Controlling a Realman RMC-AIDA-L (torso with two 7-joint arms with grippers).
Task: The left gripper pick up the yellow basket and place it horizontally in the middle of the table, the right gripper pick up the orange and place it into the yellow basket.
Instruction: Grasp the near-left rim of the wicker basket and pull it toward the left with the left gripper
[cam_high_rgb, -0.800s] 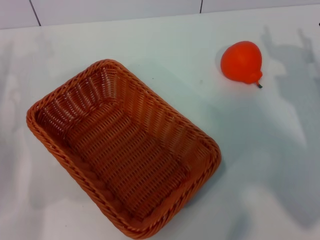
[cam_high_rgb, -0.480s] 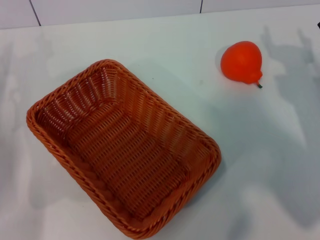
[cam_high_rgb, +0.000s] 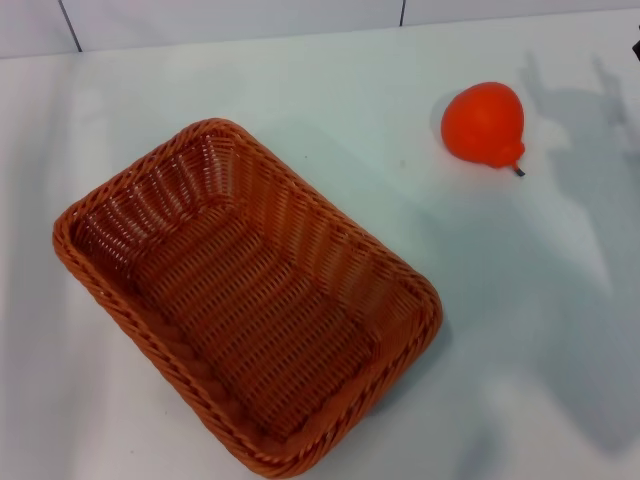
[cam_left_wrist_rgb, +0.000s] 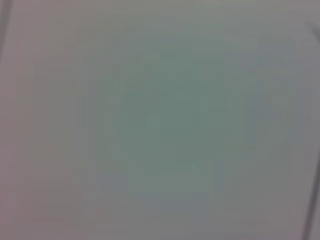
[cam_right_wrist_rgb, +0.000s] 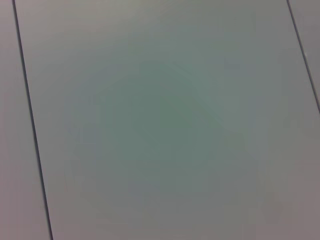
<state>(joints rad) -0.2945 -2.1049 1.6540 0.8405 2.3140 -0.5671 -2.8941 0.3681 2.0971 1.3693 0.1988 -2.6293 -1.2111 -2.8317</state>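
Only two things stand on the plain white tabletop (cam_high_rgb: 330, 110): the large orange-brown woven wicker basket (cam_high_rgb: 245, 295), set slantwise across the lower left of the frame, and the small orange-red round fruit (cam_high_rgb: 484, 123) at upper right. A broad bare strip runs between them.
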